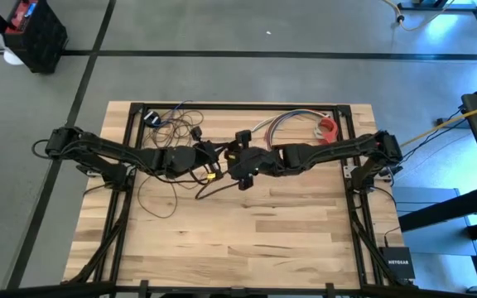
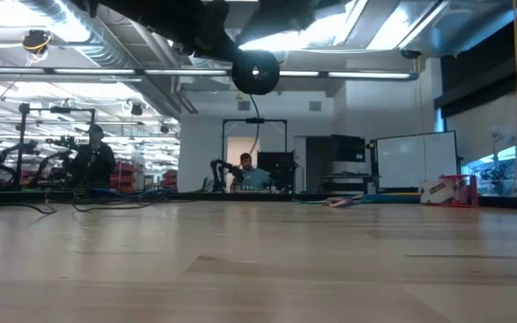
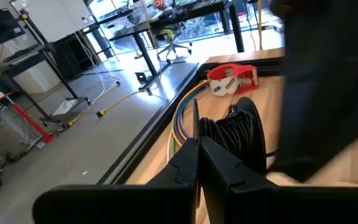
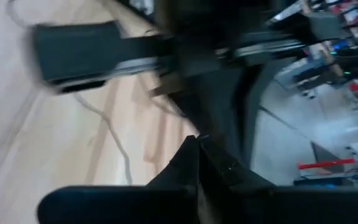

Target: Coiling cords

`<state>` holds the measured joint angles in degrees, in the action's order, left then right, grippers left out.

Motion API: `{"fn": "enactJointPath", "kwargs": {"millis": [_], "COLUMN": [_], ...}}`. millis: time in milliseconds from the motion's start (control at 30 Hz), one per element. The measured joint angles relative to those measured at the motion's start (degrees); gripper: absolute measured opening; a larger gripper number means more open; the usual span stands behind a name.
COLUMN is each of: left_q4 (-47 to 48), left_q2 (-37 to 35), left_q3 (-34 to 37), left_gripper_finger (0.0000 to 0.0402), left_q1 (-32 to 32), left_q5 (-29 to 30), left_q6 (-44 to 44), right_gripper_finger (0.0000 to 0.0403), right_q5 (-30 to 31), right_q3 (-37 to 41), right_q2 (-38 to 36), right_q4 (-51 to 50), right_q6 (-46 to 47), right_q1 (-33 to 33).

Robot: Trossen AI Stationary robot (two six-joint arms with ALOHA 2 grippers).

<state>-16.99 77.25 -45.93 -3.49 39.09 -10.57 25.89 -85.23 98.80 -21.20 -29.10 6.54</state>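
Fingers [image 3: 199, 163] of the left gripper [image 1: 212, 162] pressed together, tips meeting just in front of a black coil of the cords [image 3: 238, 140]; cannot tell whether a strand is nipped between them. Fingers [image 4: 197, 163] of the right gripper [image 1: 237, 162] likewise pressed together, tips close against a dark arm part that fills much of that wrist view; nothing clearly caught there. Both grippers met near the middle of the counter [image 1: 247, 240], toward its far half, almost touching each other.

Coiled part seen from table height as a dark ring [image 2: 256, 72] hanging up under the arms, with one strand drooping from it. Rest of the wire spread in loose loops [image 1: 168, 124] over the counter's left far part, one long loop trailing nearer in front of the left arm. Small black puck end not made out for certain.

Behind the right arm, a bundle of multicoloured wires [image 1: 284, 122] and a red-and-white tape dispenser [image 1: 328, 127], near each other by the far edge. Yellow cable [image 1: 433, 128] off the counter's right side, partly cut off. Arm bodies hiding the exact contact point from above. In the room beyond, two people [image 2: 92, 157] seated, faint and small.
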Motion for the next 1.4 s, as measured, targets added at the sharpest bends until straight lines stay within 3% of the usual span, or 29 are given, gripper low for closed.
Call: {"fn": "enactJointPath", "kwargs": {"millis": [167, 300, 533, 667, 800, 1000, 1167, 1400], "left_q4": [-0.07, 1.37, 0.47, 0.74, 1.02, 1.76, 1.42, 0.88], "left_q2": [-0.11, -0.03, -0.52, -0.76, -0.77, -0.98, -1.01, -1.05], "left_q3": [-0.02, -0.02, -0.24, -0.23, -0.06, 0.03, 0.07, 0.07], "left_gripper_finger": [0.0, 0.0, 0.0, 0.0, 0.0, 0.0, 0.0, 0.0], "left_q1": [-0.22, -1.17, -2.19, -3.07, -3.43, -3.23, -3.04, -3.17], "left_q5": [0.28, 0.26, -0.51, -1.28, -1.39, 0.55, 0.25, 0.3], "left_q6": [-0.83, -2.33, -3.39, -3.67, -3.85, -3.98, -3.82, -3.41], "right_gripper_finger": [0.0005, 0.0005, 0.0005, 0.0005, 0.0005, 0.0005, 0.0005, 0.0005], "right_q5": [3.34, 10.21, 12.51, 4.64, -2.68, -3.54, -9.94, -13.1], "right_q3": [-0.3, -2.32, -5.82, -6.02, -6.05, -5.88, -5.84, -5.77], "right_q2": [-0.09, -0.55, -3.85, -5.52, -5.57, -5.83, -5.97, -5.97], "right_q4": [2.57, -5.99, -22.57, -31.21, -33.54, -26.57, -21.44, -13.37], "right_q6": [-2.51, -2.31, 5.51, 13.32, 16.07, 14.47, 14.38, 13.66], "right_q1": [-0.22, 0.0, 1.97, 1.67, 1.86, 2.41, 2.38, 1.47]}}
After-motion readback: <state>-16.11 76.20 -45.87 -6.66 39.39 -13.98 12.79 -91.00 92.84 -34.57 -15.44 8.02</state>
